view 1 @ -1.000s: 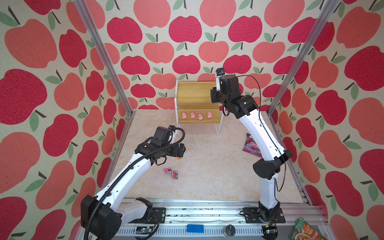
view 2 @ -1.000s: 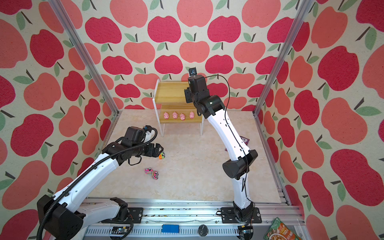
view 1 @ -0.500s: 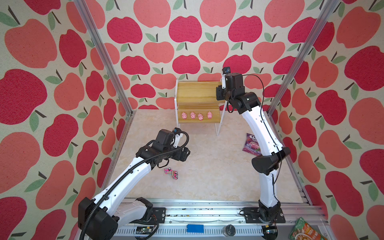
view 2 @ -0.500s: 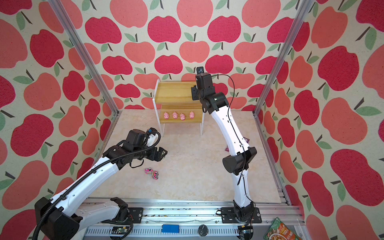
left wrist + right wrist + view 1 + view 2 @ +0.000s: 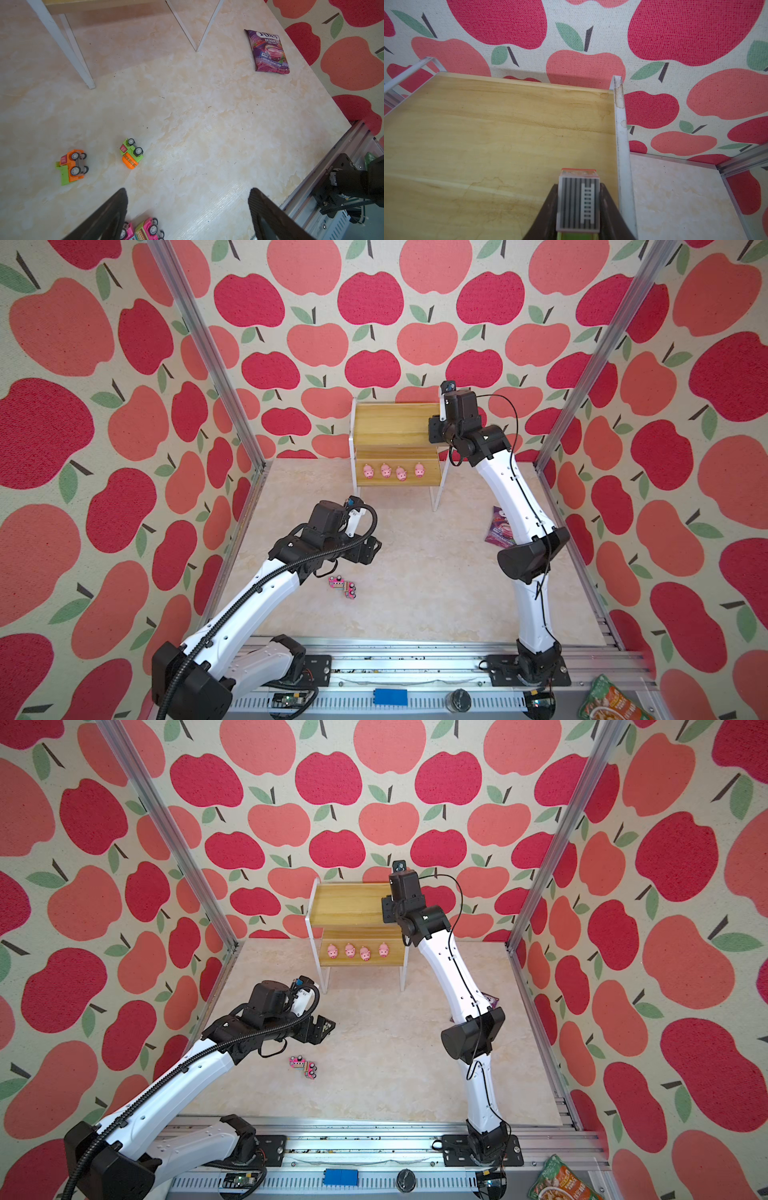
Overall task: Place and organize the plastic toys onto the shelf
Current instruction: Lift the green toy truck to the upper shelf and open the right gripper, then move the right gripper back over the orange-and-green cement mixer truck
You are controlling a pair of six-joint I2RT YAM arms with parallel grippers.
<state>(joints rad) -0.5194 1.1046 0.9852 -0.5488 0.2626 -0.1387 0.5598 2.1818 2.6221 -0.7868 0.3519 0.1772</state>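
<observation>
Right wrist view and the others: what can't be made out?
- The toy in the right hand: right wrist view, bottom edge cuts it off.
- The pink trucks: left wrist view, bottom edge cuts them.
- The candy bag: both top views, right arm covers part.

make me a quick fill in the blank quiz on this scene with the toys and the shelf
1. ____ pink pigs stand in a row on the lower board of the shelf.
2. The right gripper is shut on a toy truck over the shelf's ____ board.
3. The left gripper hangs ____ above the table, holding nothing.
4. The candy bag on the table is ____.
Missing words: four; top; open; purple.
</observation>
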